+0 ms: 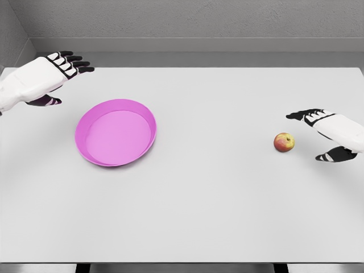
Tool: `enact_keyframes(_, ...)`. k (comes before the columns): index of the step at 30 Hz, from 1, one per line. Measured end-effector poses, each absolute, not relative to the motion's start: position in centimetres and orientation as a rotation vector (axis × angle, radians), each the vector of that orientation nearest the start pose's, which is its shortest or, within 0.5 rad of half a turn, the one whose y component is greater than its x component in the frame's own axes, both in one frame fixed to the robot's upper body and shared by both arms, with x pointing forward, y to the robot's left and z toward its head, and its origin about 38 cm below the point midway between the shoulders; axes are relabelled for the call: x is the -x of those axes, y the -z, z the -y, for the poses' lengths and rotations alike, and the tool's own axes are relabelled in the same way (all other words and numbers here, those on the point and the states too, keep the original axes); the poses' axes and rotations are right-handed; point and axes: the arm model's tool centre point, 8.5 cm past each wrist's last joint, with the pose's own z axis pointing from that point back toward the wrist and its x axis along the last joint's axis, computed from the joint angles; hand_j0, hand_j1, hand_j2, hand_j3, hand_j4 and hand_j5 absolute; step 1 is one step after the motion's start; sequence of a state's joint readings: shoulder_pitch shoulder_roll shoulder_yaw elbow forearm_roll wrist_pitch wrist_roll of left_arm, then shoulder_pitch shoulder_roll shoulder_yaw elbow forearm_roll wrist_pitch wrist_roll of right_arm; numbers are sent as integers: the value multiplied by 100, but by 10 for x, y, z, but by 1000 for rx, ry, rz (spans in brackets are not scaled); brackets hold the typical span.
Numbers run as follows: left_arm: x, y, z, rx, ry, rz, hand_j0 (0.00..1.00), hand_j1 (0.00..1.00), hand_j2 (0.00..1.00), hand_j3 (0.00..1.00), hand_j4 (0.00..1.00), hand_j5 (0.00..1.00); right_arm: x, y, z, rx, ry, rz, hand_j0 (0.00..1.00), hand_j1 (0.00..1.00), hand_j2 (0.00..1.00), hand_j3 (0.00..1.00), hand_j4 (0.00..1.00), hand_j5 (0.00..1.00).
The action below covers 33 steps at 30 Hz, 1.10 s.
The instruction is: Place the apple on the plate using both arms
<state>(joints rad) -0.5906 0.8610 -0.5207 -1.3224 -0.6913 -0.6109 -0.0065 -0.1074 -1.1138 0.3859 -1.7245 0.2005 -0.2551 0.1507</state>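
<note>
A small red-yellow apple [284, 142] lies on the white table at the right. My right hand [312, 135] hovers just to the right of it, fingers spread open around empty air, not touching the fruit. A pink plate [91, 153] with a raised rim sits left of the middle, nothing on it. My left hand [63, 77] floats above the table's far left corner, up and left of the plate, fingers stretched out and holding nothing.
The white table [210, 199] spans the view, with its front edge along the bottom and a grey wall behind its far edge. Apple and plate stand roughly 300 pixels apart.
</note>
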Motion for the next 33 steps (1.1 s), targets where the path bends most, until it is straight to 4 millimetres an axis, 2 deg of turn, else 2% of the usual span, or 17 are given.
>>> enact_keyframes(7, -449, -233, -364, 1216, -2612, -2225, 100, 100, 100, 100, 100, 100, -355, -191, 383, 549, -1549, 1359, 100, 100, 100, 100, 100, 100)
enact_keyframes(9, -449, -233, -364, 1216, -2612, -2226, 100, 100, 100, 100, 100, 100, -365, -194, 380, 578, -1529, 1322, 100, 100, 100, 100, 100, 100)
enact_keyframes(12, -449, -233, -364, 1218, -2613, -2226, 100, 100, 100, 100, 100, 100, -379, -192, 366, 568, -1533, 1267, 100, 100, 100, 100, 100, 100)
enact_keyframes(17, -449, -233, -364, 1216, -2613, -2225, 100, 100, 100, 100, 100, 100, -388, -168, 350, 479, -1567, 1134, 100, 100, 100, 100, 100, 100)
enact_keyframes(24, -449, -233, -364, 1215, -2613, -2224, 100, 100, 100, 100, 100, 100, -409, -157, 337, 448, -1573, 1038, 100, 100, 100, 100, 100, 100)
enact_keyframes(27, -449, -234, -364, 1218, -2613, -2223, 100, 100, 100, 100, 100, 100, -411, -148, 334, 429, -1573, 1007, 100, 100, 100, 100, 100, 100)
enact_keyframes(33, -449, -233, -365, 1219, -2615, -2223, 100, 100, 100, 100, 100, 100, -413, -147, 331, 414, -1587, 983, 100, 100, 100, 100, 100, 100)
